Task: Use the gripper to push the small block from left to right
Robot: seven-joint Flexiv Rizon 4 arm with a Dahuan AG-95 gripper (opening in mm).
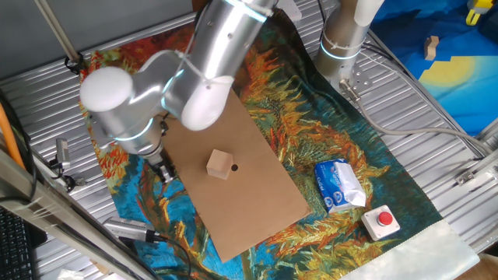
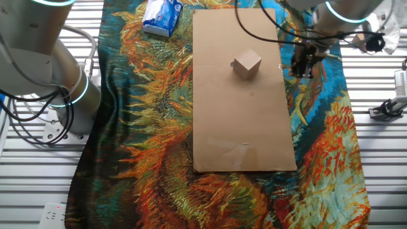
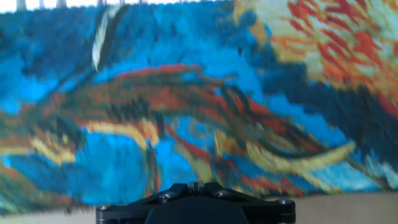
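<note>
The small block is a light-tan wooden cube that rests on the brown board; it also shows in the other fixed view on the board. My gripper hangs low over the painted cloth just off the board's left edge, apart from the block. In the other fixed view the gripper is to the right of the block, past the board's edge. In the hand view the black fingertips meet with nothing between them, and only blurred cloth lies ahead.
A blue-white packet and a red-button box lie right of the board. The second upright arm stands at the back. A small wooden piece lies far off on blue. Metal slats surround the cloth.
</note>
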